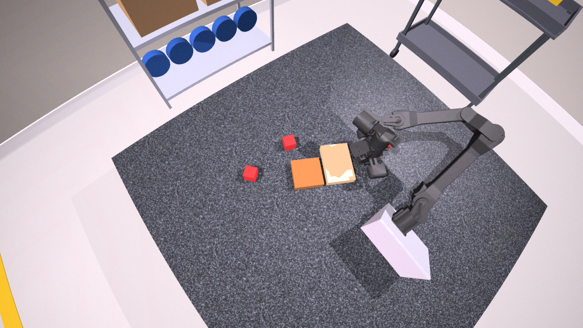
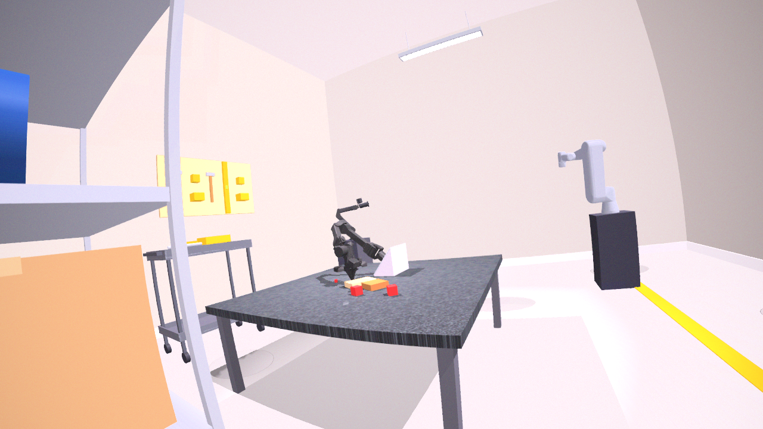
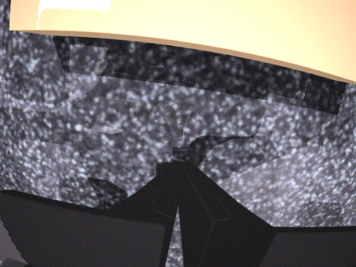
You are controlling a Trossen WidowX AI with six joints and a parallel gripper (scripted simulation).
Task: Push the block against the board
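Observation:
The orange square block [image 1: 307, 173] [image 2: 375, 285] lies flat on the table. The pale tan board [image 1: 336, 156] [image 2: 354, 283] [image 3: 222, 26] lies flat on its right in the top view. A thin dark line shows between their facing sides; I cannot tell whether they touch. Their lower edges look about even in that view, and the board reaches further at the upper end. My gripper [image 2: 351, 278] [image 3: 181, 169] is shut and empty, beyond the board's side away from the block. In the wrist view a strip of table separates the fingertips from the board. In the top view my arm hides the fingertips.
Red cubes stand near the block, one above it [image 1: 288, 142] [image 2: 356, 291] and one to its left [image 1: 250, 173] [image 2: 391, 290]. A small red thing [image 1: 389, 146] [image 2: 335, 280] shows beside my arm. A white wedge [image 1: 393, 246] [image 2: 397, 260] stands below the arm in the top view.

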